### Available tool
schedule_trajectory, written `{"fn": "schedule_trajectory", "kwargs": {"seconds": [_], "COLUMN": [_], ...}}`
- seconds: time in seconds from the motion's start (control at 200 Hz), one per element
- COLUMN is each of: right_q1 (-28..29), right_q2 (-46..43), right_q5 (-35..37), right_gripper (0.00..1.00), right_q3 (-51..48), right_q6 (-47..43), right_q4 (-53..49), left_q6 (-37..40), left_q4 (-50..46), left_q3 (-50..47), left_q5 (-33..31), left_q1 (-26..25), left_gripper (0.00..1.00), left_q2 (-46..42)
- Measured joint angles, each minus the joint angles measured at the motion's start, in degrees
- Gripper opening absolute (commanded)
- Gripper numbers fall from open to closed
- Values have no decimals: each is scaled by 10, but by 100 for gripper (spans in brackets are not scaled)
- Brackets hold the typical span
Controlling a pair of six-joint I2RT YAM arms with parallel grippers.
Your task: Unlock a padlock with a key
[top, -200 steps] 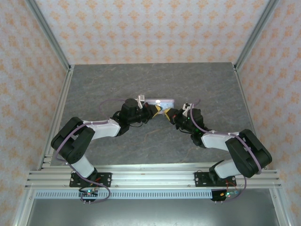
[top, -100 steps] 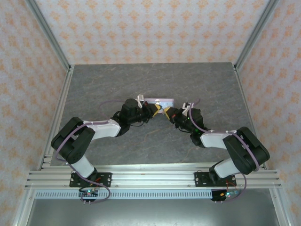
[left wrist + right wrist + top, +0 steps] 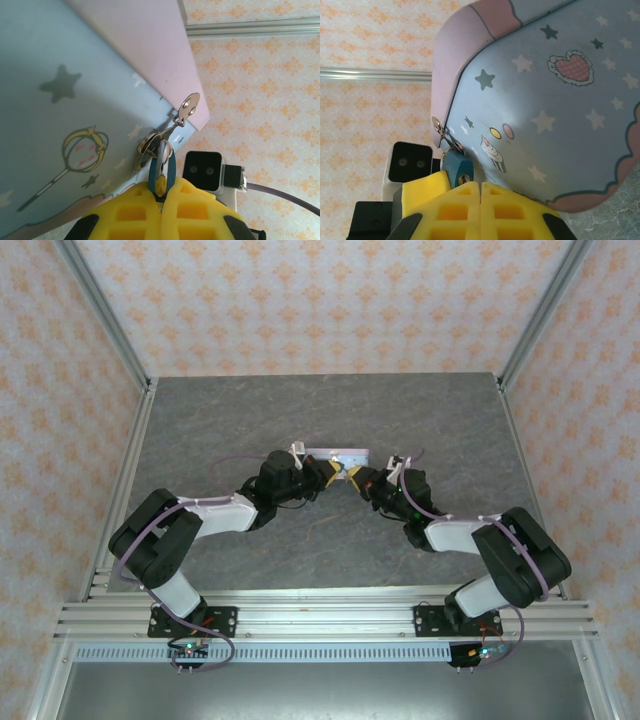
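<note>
The padlock (image 3: 159, 175) hangs at a corner of the cartoon-printed tin (image 3: 75, 90); in my left wrist view, my left claw (image 3: 161, 187) pinches its blue edge between yellow pads (image 3: 132, 215). In my right wrist view its blue body sits just beside the tips of my right claw (image 3: 480, 187), pads pressed flat together; whether they grip anything I cannot tell. From above, both claws meet at the tin, near the middle of the tabletop (image 3: 200, 420).

Legible text, numbers, brands: none in any view.
Pale-blue rounded rectangular printed tin (image 3: 560, 100): no lettering; picture symbols only, namely stars, a chequered red heart and a cupcake; a crescent-moon wand in the left wrist view (image 3: 60, 75).
Blue-bodied metal padlock (image 3: 455, 166): no readable marking.
</note>
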Motion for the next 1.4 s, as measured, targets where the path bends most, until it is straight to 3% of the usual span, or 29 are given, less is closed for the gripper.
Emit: {"fn": "schedule_trajectory", "kwargs": {"seconds": [0.2, 0.576, 1.041, 1.396], "right_q1": [-7, -18, -18, -17], "right_q2": [-21, -17, -3, -8], "right_q5": [-11, -38, -41, -56], "right_gripper": [0, 0, 0, 0], "right_q3": [19, 34, 13, 5], "right_q6": [-46, -95, -25, -30], "right_q4": [-64, -89, -38, -34], "left_q6": [0, 0, -5, -6], "left_q4": [0, 0, 5, -8], "left_q3": [0, 0, -9, -15], "left_q5": [-1, -3, -10, -10], "left_q1": [0, 0, -4, -8], "left_gripper": [0, 0, 0, 0], "left_q2": [0, 0, -3, -16]}}
